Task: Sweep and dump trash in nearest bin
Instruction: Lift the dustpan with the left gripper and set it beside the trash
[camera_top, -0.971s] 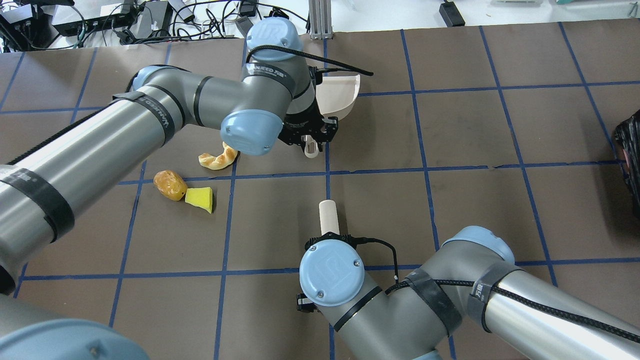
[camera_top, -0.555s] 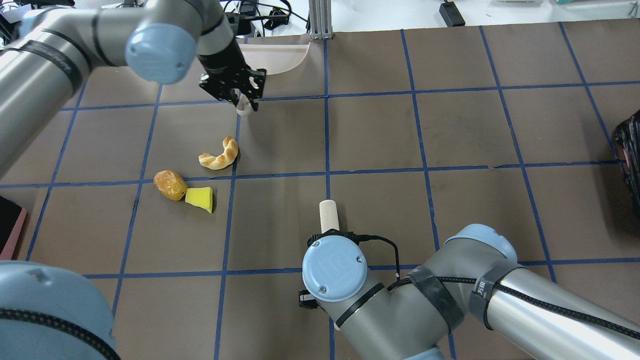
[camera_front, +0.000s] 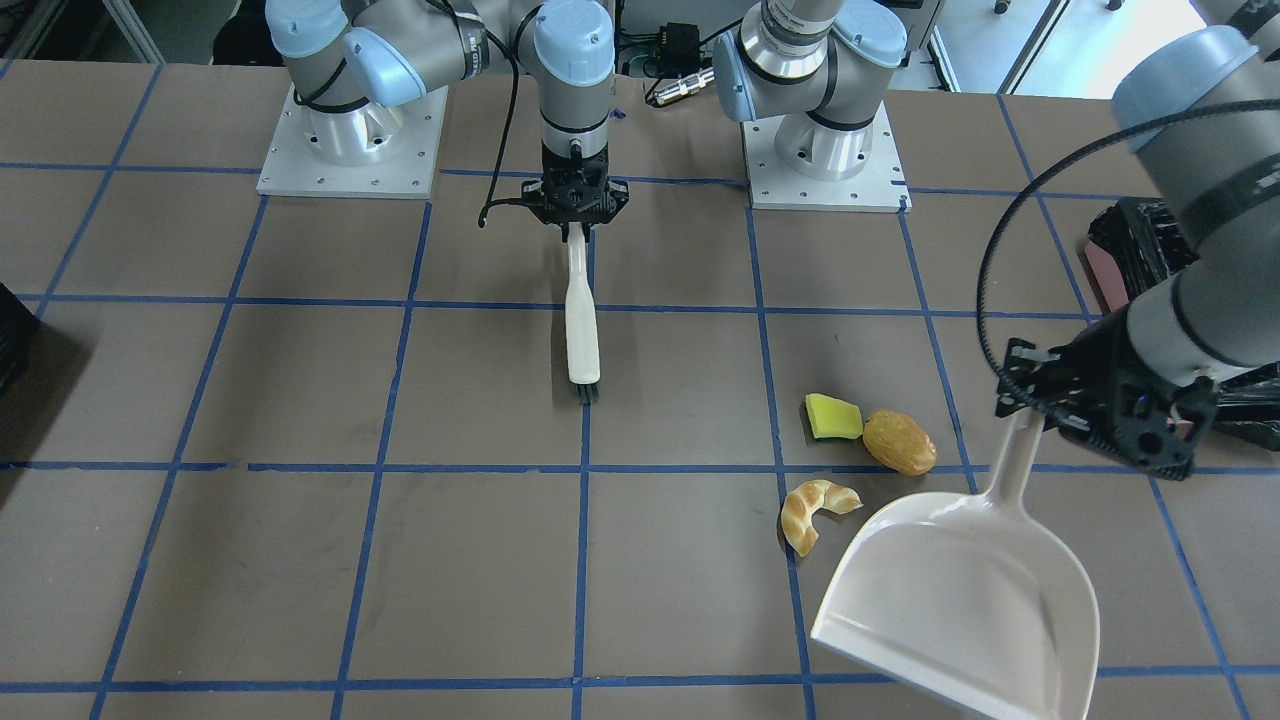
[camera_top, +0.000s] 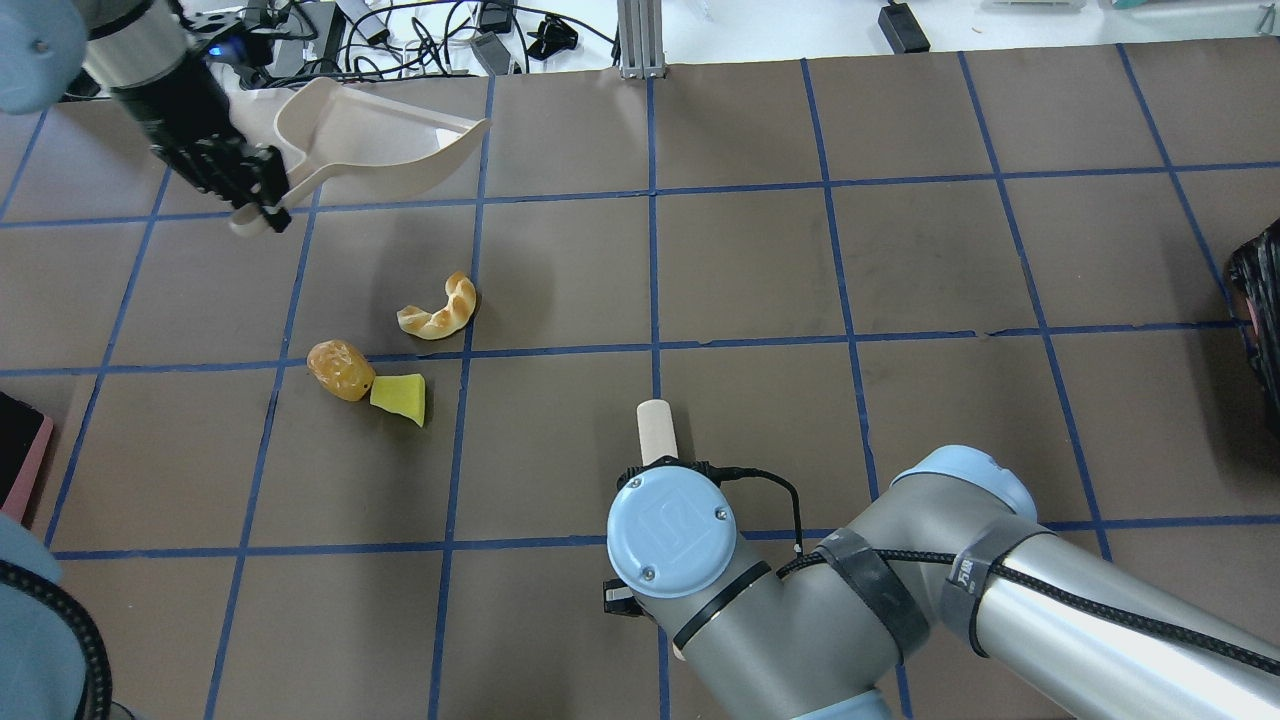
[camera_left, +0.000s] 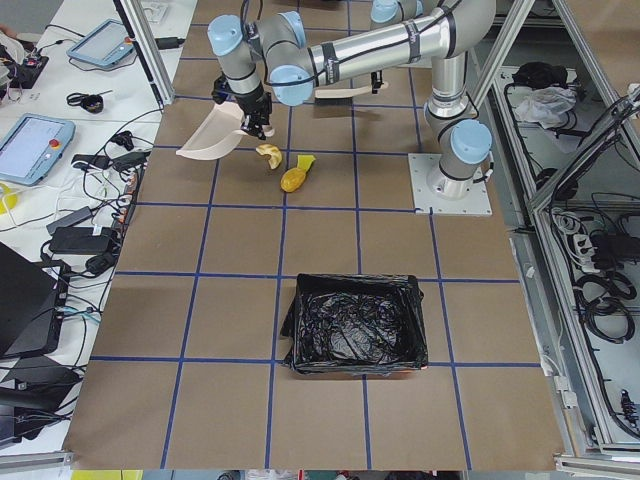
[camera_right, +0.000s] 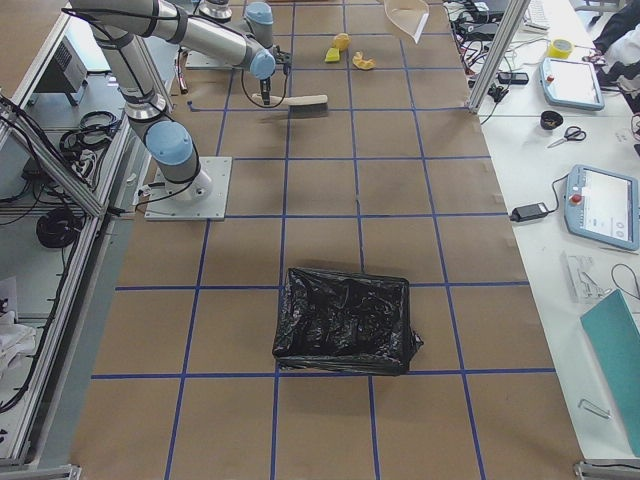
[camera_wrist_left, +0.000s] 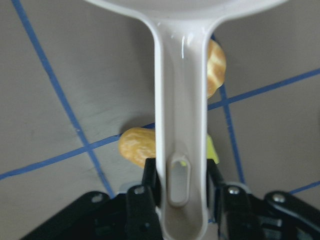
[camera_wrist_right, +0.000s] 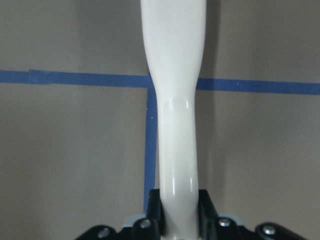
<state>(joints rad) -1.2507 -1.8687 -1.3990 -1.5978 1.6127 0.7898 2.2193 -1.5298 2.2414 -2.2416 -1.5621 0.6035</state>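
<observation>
The left pincer is clamped across the slotted end of the dustpan handle, with a finger pressed to each side. The pan hangs from that grip, tilted and apparently clear of the surface. It sits near the croissant piece, on the side away from the robot, and its wide lip faces away from the croissant piece. The right pincer is closed round the handle of the brush. The brush's dark bristles are well to the robot's right of the croissant piece, and I cannot tell whether they touch the surface.

The potato-like piece and the yellow-green wedge touch each other, close to the croissant piece on its robot side but apart from it. The black-lined bin stands well off to the robot's left of the croissant piece.

Several things could go wrong from here:
- **Lip raised or turned away:** the trash would slide under or past the pan instead of into it.
- **Potato-like piece:** it is rounded and may roll off sideways under a brush stroke.
- **Croissant piece:** because it lies apart from the other two, one pass could miss it.
- **Grip at the handle's end:** a loaded pan may twist in the hold and spill on the way to the bin.
</observation>
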